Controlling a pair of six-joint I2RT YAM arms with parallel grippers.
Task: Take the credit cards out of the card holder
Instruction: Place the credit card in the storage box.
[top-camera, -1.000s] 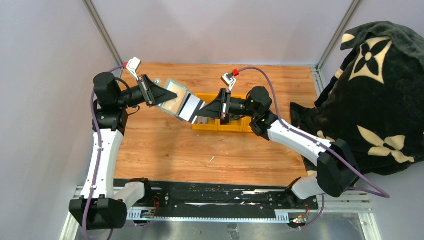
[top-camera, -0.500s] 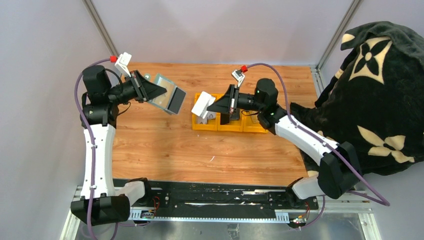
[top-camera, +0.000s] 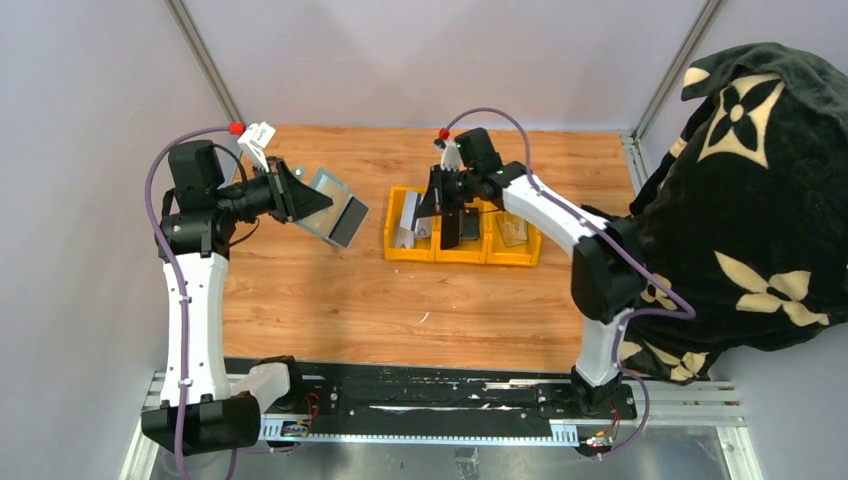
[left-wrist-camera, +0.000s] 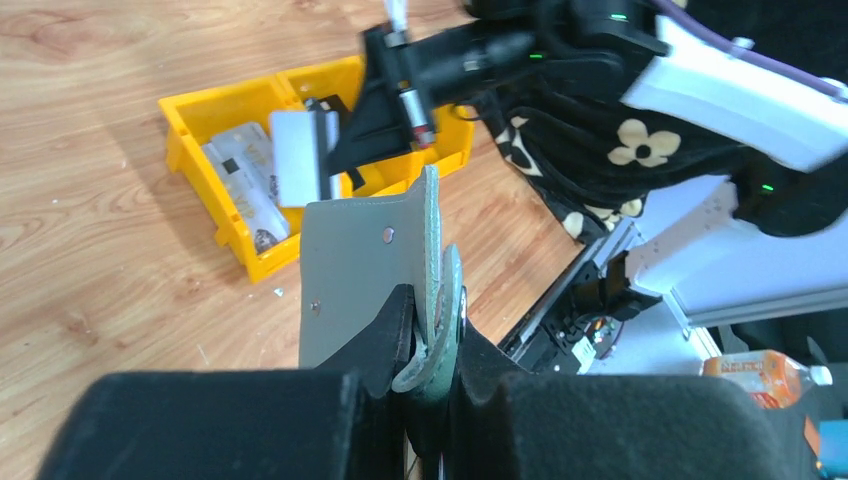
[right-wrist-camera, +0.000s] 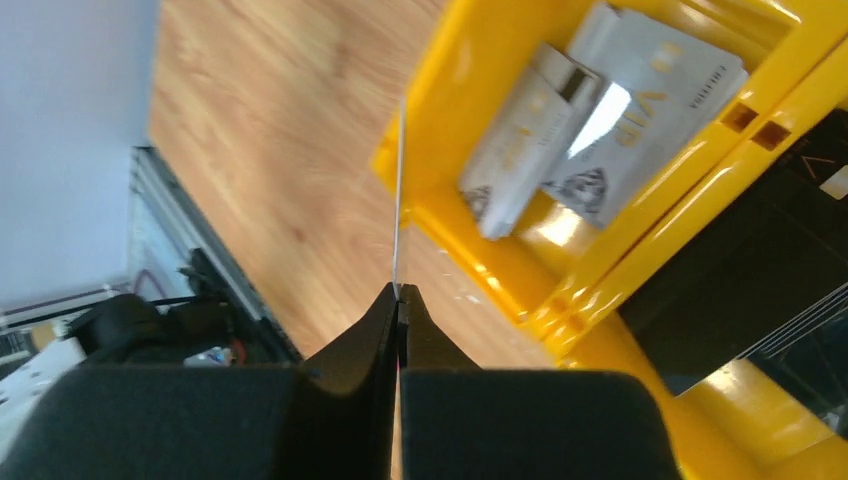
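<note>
Sage-green card holder (top-camera: 345, 220) is pinched tight in the left gripper (top-camera: 322, 205), up off the table left of the yellow bin (top-camera: 470, 258). Right gripper (right-wrist-camera: 398, 295) is clamped on a silver card (right-wrist-camera: 399, 200), edge-on over the bin's left compartment, where other cards (right-wrist-camera: 620, 90) lie.

Plain pale grey walls (top-camera: 420, 60) enclose an orange-brown wood-grain tabletop (top-camera: 330, 300). Silver metal corner posts (top-camera: 205, 60) stand far left and right. Black cream-flowered plush blanket (top-camera: 760, 200) heaped at right.
</note>
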